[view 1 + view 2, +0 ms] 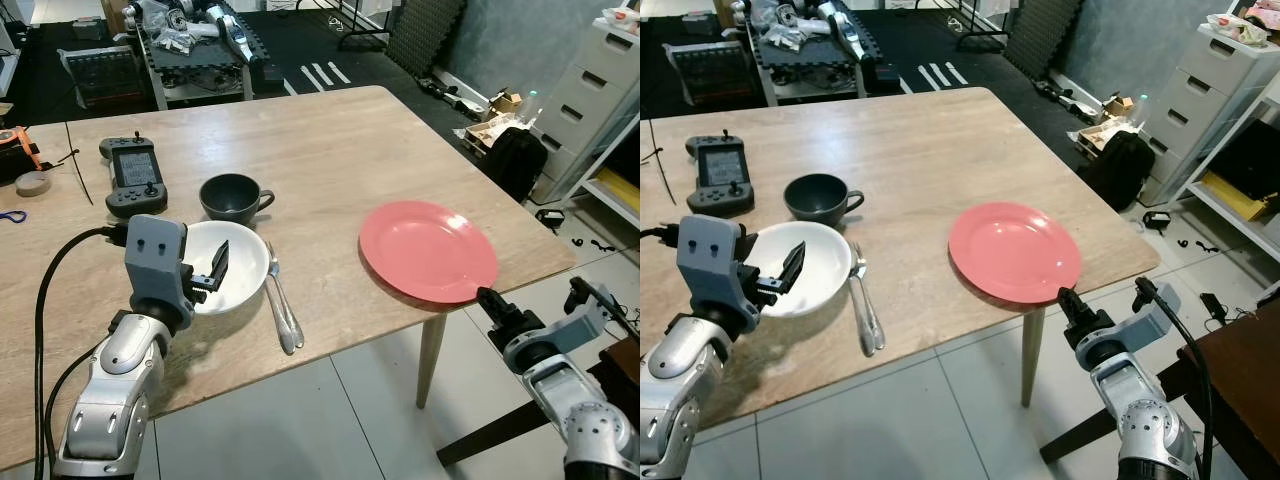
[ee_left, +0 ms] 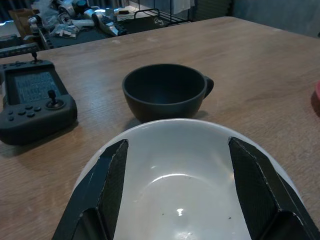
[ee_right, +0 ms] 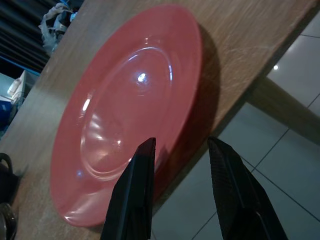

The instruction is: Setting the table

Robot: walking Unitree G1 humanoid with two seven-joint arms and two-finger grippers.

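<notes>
Pale wood grain runs across the tabletop (image 1: 330, 150), which stands on a grey tiled floor (image 1: 330, 420) with a cluttered cart (image 1: 195, 50) and a white drawer unit (image 1: 600, 90) behind it. A white bowl (image 1: 238, 262) sits near the front edge, toward the left side. The left gripper (image 1: 212, 272) hangs over the bowl with its two black fingers (image 2: 112, 185) spread apart above the bowl's inside, holding nothing. Just behind the bowl, close to it, stands a dark cup (image 1: 232, 196) with its handle pointing toward the right edge. A black handheld controller (image 1: 133, 176) lies beside the cup, further toward the left edge. A metal fork and spoon (image 1: 282, 305) lie side by side just to the right of the bowl, their handles reaching toward the front edge. A red plate (image 1: 428, 250) rests near the front right corner, well apart from the bowl, its rim reaching the edge. The right gripper (image 1: 490, 300) is just off that corner, below the rim, its fingers (image 3: 135, 195) parted and pointed at the plate's edge without touching it. A roll of tape (image 1: 33, 183) lies at the far left edge.
</notes>
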